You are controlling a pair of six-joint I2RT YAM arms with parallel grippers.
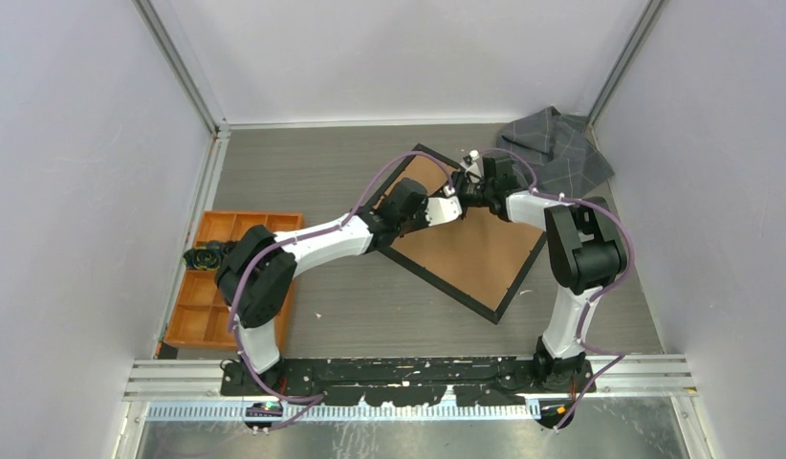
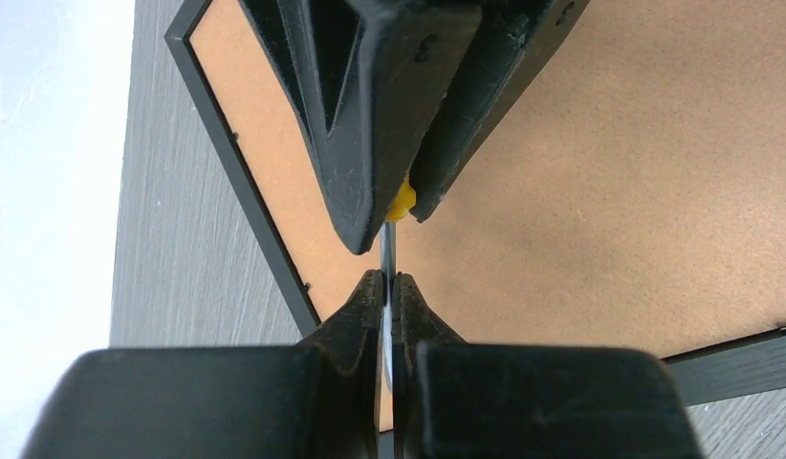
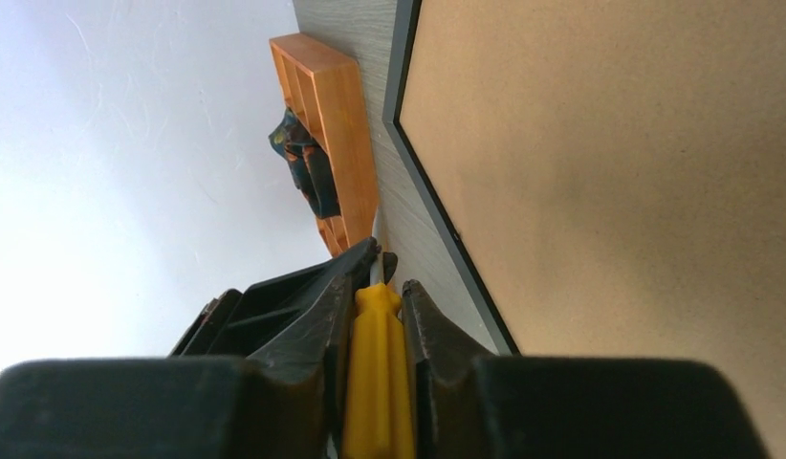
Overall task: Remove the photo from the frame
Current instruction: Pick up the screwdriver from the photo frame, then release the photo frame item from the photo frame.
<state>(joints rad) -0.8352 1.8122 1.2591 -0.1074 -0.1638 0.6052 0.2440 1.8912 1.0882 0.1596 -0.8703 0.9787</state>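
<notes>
Frame [image 1: 466,253] with a thin black border lies on the desk [image 1: 322,172] with its brown back upward. It is turned at an angle and takes the middle of the top view, a little right of centre. Both arms reach over its upper left part, and their tips meet there, above the brown back.

The left end effector [image 1: 445,208] comes from the lower left. In the left wrist view its two fingers [image 2: 387,279] are pressed together on a thin metal shaft, which belongs to a tool [image 2: 401,203] with a yellow handle. The shaft passes straight between the fingers.

The right end effector [image 1: 473,191] comes from the right side of the top view. In its own view its fingers [image 3: 387,268] are clamped on the yellow handle of the tool [image 3: 375,363], one finger on each side, touching it. The left wrist view shows the same grip [image 2: 394,225] from the other end, so the tool is held by both at once, above the frame [image 2: 609,191]. Whether the tool touches the brown back I cannot tell.

An orange tray [image 1: 196,320] stands at the left edge of the top view, well apart from the frame, with a dark object [image 1: 206,256] in one upper compartment. A grey cloth [image 1: 556,148] lies crumpled in the upper right, near the frame's far corner.
</notes>
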